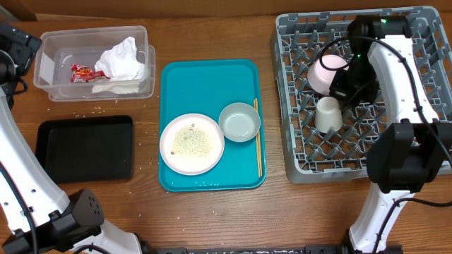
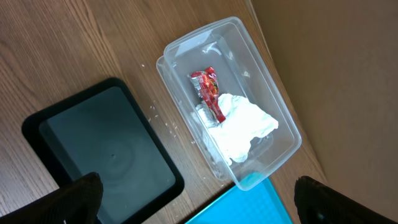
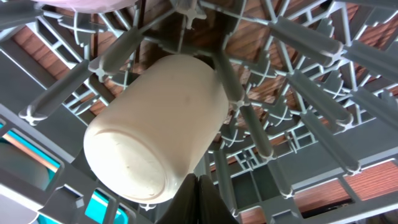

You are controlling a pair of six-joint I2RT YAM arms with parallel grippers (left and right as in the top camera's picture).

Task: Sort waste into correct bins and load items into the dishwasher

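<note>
Wooden table (image 1: 212,219) is carrying four items, all sitting flat. Clear plastic tub (image 1: 46,67) is resting far left, with black tray (image 1: 85,148) lying beside it and loose rice grains (image 1: 92,111) lying scattered between them. Teal serving tray (image 1: 205,85) is sitting centre. Grey dish rack (image 1: 296,70) is occupying the right side.

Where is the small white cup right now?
In the overhead view, the small white cup lies among the pegs of the grey dish rack on the table's right side, just below the pale-pink bowl.

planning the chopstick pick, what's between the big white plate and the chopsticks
The grey-green bowl sits between the white plate and the chopsticks on the teal tray, shown in the overhead view.
</note>
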